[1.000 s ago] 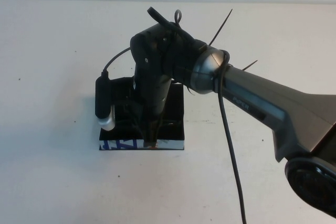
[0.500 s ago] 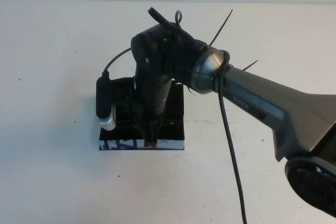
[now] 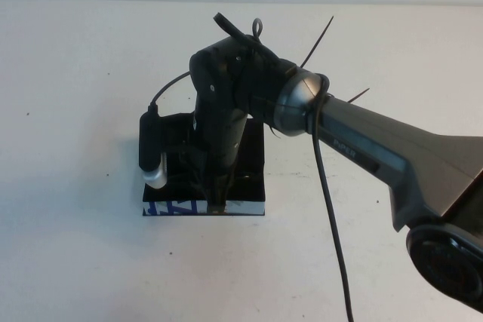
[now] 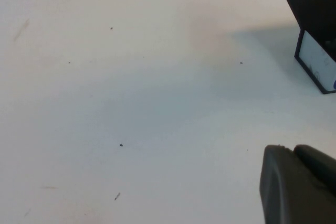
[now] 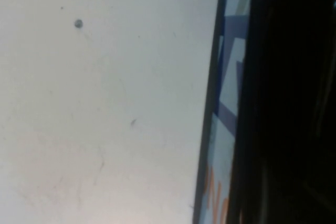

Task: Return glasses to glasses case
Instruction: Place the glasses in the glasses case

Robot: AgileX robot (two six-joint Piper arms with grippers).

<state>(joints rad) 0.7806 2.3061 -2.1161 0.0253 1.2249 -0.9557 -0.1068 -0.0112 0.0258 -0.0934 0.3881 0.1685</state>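
The glasses case is a flat black box on the white table, its white front edge printed in blue. My right gripper points straight down over the case, at its front edge, and the arm covers most of the box. The right wrist view shows that white edge with blue and orange print, next to a dark mass. I cannot make out the glasses; they are hidden or lost in the dark. My left gripper is shut and empty, high over bare table, apart from a corner of the case.
The right arm's grey forearm crosses from the lower right, with a black cable hanging beside it. The right wrist camera, a black cylinder with a white end, hangs over the case's left side. The white table extends all round.
The right wrist has stayed in place over the case. The case has not moved.
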